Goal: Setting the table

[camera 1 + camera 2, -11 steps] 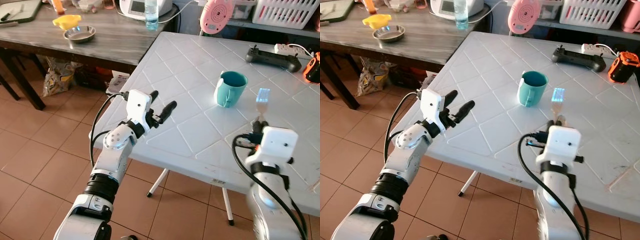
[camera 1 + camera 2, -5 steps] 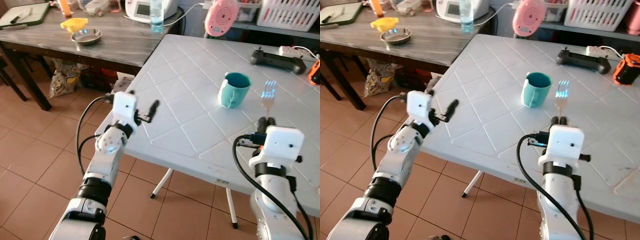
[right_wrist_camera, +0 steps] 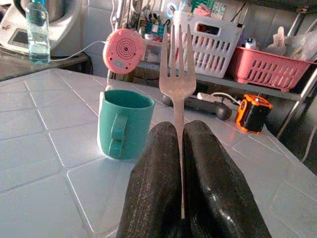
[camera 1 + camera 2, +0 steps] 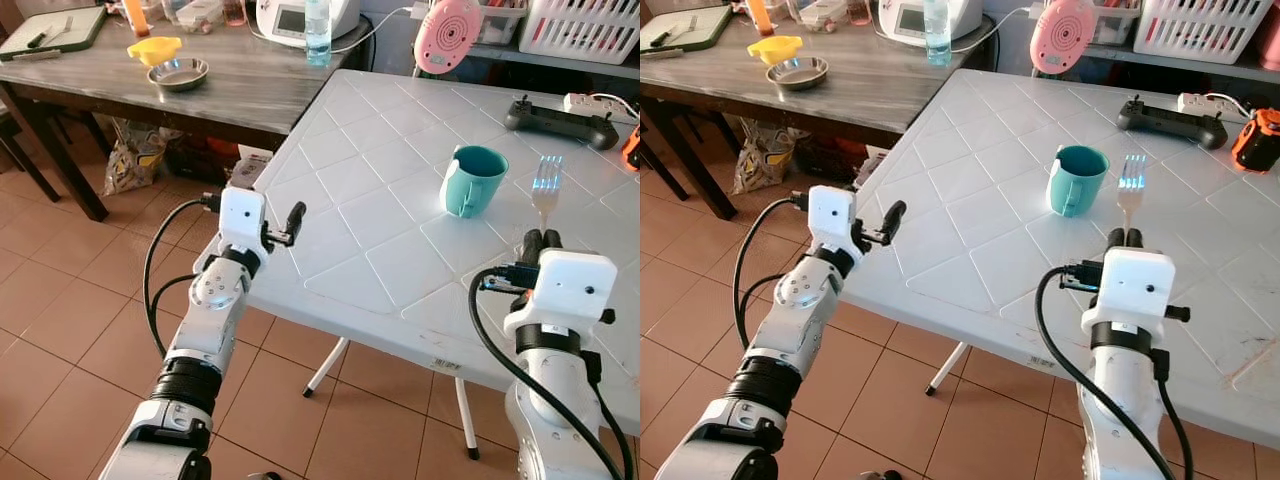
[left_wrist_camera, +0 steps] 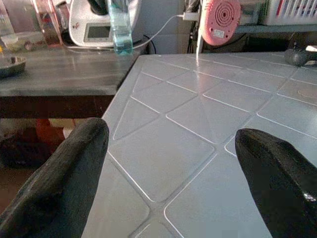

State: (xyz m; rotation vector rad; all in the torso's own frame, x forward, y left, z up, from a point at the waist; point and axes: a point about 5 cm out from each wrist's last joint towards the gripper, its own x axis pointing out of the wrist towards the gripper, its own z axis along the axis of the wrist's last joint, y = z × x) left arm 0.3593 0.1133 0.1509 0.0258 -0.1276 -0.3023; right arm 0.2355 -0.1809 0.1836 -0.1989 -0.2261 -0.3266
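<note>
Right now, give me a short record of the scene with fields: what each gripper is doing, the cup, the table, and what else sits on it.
right gripper: shut on the silver metal fork, tines pointing away from the wrist
left gripper: open, holding nothing, at the table's near left edge
cup: teal handled mug, upright, left of the fork
table: white plastic table with diamond pattern
other items: black game controller at the far side

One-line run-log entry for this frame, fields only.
right gripper: shut on fork, tines pointing away | left gripper: open at table edge | teal mug: upright on table
</note>
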